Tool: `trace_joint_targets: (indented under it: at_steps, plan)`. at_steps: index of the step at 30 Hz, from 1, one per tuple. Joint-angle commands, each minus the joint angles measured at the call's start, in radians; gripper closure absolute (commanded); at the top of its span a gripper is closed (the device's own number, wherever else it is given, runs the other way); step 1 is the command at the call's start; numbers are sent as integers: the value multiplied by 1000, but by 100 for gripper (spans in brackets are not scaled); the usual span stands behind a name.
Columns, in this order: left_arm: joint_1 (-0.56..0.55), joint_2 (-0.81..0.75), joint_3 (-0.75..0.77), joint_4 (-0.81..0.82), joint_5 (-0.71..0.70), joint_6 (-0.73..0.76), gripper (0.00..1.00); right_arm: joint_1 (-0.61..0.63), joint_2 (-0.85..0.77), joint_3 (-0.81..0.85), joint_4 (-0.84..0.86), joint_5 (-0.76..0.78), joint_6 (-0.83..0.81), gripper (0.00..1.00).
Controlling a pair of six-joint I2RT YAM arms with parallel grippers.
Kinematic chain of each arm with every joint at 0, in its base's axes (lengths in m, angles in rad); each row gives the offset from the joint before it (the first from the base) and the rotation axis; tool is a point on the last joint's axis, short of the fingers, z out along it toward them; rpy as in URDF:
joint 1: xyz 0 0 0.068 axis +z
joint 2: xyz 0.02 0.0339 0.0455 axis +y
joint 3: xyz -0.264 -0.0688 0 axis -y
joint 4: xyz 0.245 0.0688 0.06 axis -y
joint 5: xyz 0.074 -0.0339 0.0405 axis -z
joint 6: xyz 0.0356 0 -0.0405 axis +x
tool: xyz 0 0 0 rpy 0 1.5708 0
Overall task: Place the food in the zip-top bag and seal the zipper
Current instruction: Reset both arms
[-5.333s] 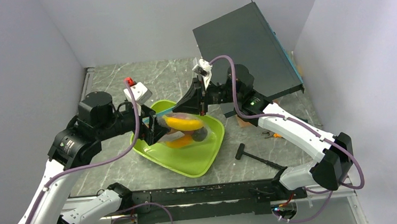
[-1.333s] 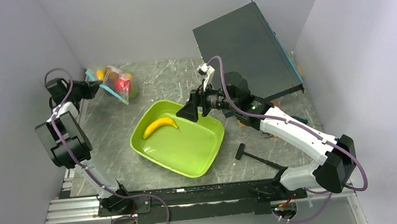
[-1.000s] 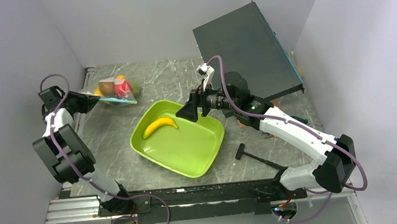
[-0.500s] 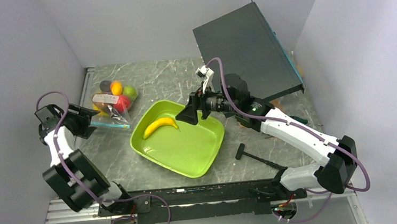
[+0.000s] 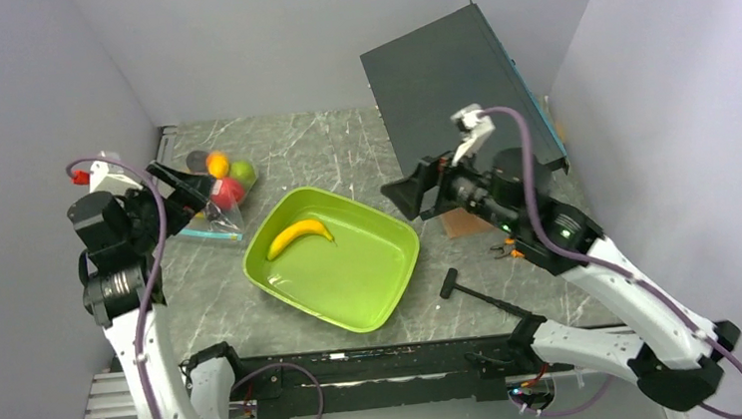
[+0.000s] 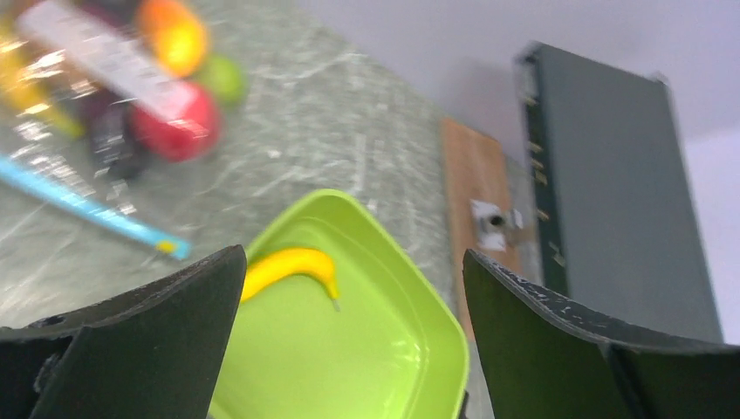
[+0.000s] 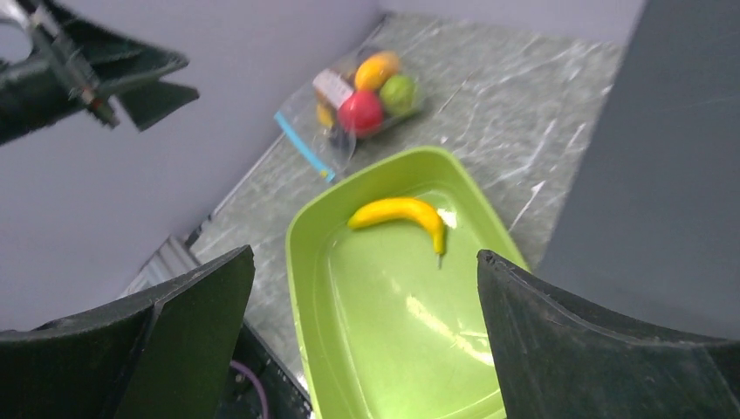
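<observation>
Banana alone in tray, bag off to its left

Banana (image 5: 299,237) lies curved on the tray (image 5: 353,281) floor, near the tray's far-left corner, with no other food in the tray. The bag (image 5: 211,197) rests flat on the table beyond the tray's left corner, apart from it. Through its clear plastic show an orange piece (image 5: 216,165), a green piece (image 5: 242,170) and a red apple (image 5: 227,191), with darker pieces and a bit of yellow beside them in the left wrist view. The zipper (image 5: 207,235) runs along the bag edge nearest the tray; whether it is pressed closed cannot be told.

The left gripper (image 5: 180,189) hangs in the air left of the tray, above the bag. Its fingers (image 6: 157,332) are spread wide with nothing between them, touching neither bag nor food. The right gripper (image 5: 401,195) is raised off the tray's far-right corner, its fingers (image 7: 602,349) likewise spread wide and empty.

A dark panel (image 5: 458,93) leans behind the tray on the right, a brown board (image 5: 463,224) lies just right of the tray, and a small hammer (image 5: 474,291) lies off the tray's near-right side.
</observation>
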Motion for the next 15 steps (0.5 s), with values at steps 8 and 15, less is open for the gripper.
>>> trace_joint_targets:
  at_steps: [8, 15]
  plan:
    - [-357, -129, 244, 103, 0, 11, 0, 2, -261, 84, -113, 355, -113, 0]
    - [-362, -238, 313, 151, 7, 113, 0, 1, -420, 32, -58, 438, -164, 0]
